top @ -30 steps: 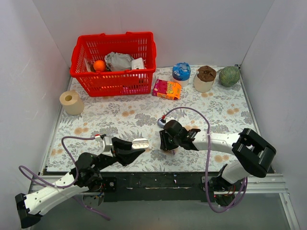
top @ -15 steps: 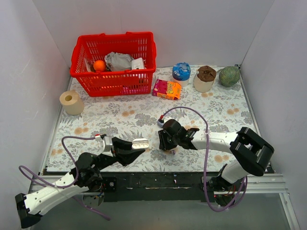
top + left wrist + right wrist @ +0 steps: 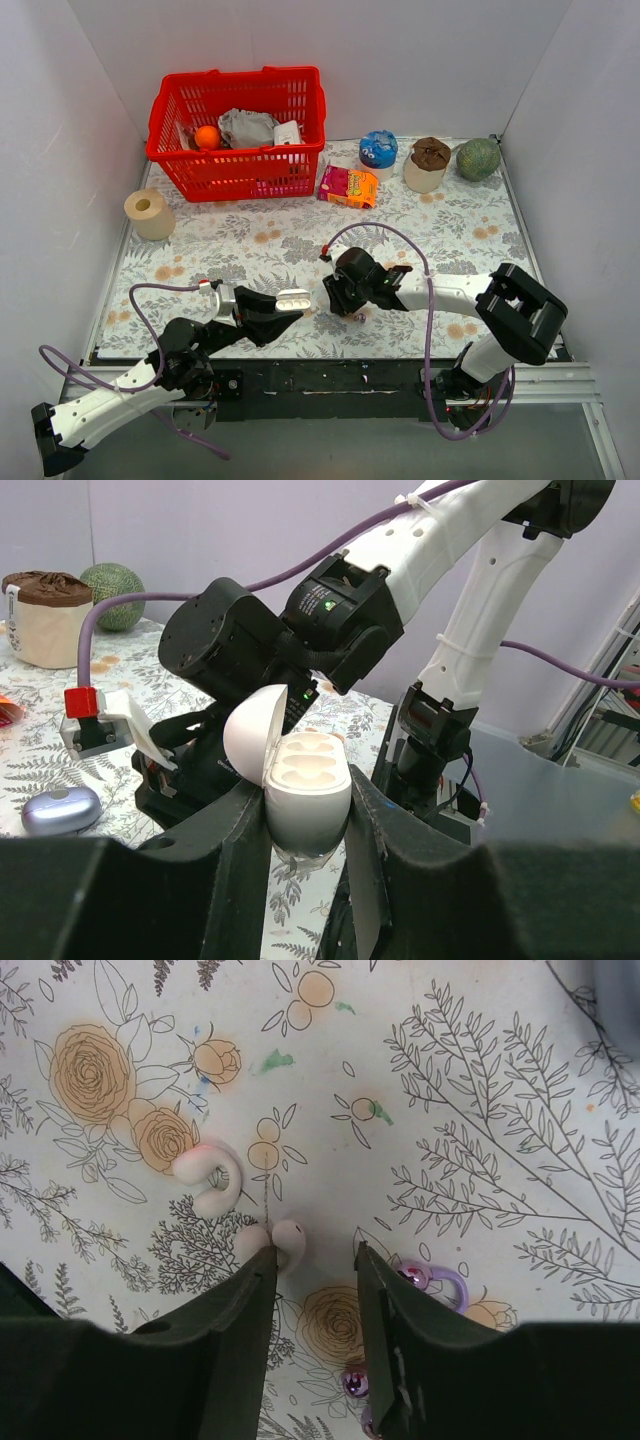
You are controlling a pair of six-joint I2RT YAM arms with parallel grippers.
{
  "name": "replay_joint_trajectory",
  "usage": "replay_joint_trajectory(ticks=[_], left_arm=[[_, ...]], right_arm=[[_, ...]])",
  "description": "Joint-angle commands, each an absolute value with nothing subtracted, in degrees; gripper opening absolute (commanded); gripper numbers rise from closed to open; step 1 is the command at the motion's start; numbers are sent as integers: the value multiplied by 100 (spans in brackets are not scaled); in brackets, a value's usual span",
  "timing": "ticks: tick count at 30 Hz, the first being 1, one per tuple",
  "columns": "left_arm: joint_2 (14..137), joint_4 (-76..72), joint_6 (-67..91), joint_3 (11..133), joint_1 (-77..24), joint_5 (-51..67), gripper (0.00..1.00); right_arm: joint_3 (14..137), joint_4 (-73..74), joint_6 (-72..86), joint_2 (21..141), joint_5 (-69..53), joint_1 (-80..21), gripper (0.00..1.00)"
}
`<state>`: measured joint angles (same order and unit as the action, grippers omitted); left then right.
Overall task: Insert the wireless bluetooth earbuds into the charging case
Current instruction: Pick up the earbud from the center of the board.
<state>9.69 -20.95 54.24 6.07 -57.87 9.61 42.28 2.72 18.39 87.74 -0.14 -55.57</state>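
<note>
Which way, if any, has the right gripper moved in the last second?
Yes, slightly left: the right gripper has edged closer to the white case held in the left gripper, which has not shifted.

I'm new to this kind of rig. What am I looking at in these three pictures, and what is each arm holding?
Two robot arms are bolted at the near edge of a flowered table. One picture looks down from above and behind them. The other two come from a camera on each wrist.

The left gripper is shut on a white case, whose lid is open and sockets are empty. The right gripper is open and empty. It hangs over loose white earbuds and purple earbuds on the table.

A lavender-blue case, apparently closed, lies on the table nearby. Farther back are a red basket and a paper roll.
</note>
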Motion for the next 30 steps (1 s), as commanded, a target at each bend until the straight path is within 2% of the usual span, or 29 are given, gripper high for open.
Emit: replay_joint_trajectory(ticks=[1, 4, 8, 11, 12, 13, 15, 30], left_arm=[[1011, -2065, 5388, 747, -5766, 932, 0], [1002, -2065, 5388, 747, -5774, 914, 0], [949, -2057, 5405, 747, -5774, 905, 0], [932, -2057, 5405, 729, -5774, 896, 0], [932, -2057, 5405, 729, -5774, 888, 0], [932, -2057, 5423, 721, -5774, 888, 0], [949, -2065, 5423, 729, -5774, 905, 0], [967, -2004, 5458, 773, -5774, 941, 0]], right_arm=[[4298, 352, 1660, 8404, 368, -5555, 49], [4228, 325, 1880, 8052, 483, -5546, 54], [3991, 290, 2109, 7621, 475, -5563, 52], [3771, 53, 2179, 7383, 71, -5598, 33], [3684, 61, 2180, 7357, 44, -5651, 19], [3639, 53, 2180, 7356, 44, -5712, 11], [3578, -132, 2180, 7400, -123, -5906, 1], [3656, -466, 2479, 8376, -97, -6223, 1]])
